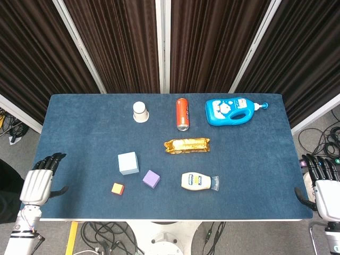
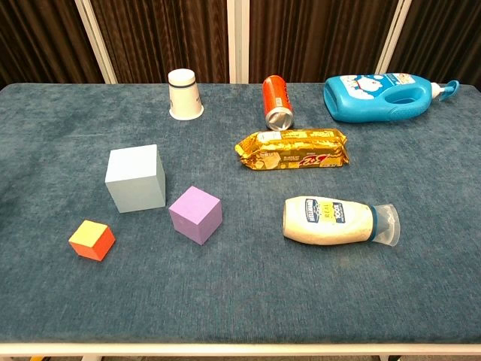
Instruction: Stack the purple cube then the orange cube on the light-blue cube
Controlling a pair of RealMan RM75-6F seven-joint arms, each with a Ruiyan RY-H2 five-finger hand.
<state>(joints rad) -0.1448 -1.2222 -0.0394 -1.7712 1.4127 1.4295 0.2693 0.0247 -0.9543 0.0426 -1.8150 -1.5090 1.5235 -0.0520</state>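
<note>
The light-blue cube [image 1: 128, 162] [image 2: 136, 178] stands on the blue table cloth, left of centre. Just right of it and nearer the front lies the smaller purple cube [image 1: 151, 179] [image 2: 195, 214]. The small orange cube [image 1: 117, 188] [image 2: 92, 240] sits in front of the light-blue one, to its left. All three are apart from each other. My left hand [image 1: 40, 180] hangs at the table's left front corner, fingers apart, holding nothing. My right hand [image 1: 322, 180] is off the right front corner, also empty with fingers apart. Neither hand shows in the chest view.
A lying mayonnaise bottle [image 1: 199, 181] [image 2: 336, 220] is right of the purple cube. Behind it lie a gold biscuit pack [image 1: 186, 144] [image 2: 292, 147], an orange can [image 1: 183, 113] [image 2: 276, 101], a blue detergent bottle [image 1: 234, 110] [image 2: 383, 96] and an upturned white cup [image 1: 140, 112] [image 2: 185, 94].
</note>
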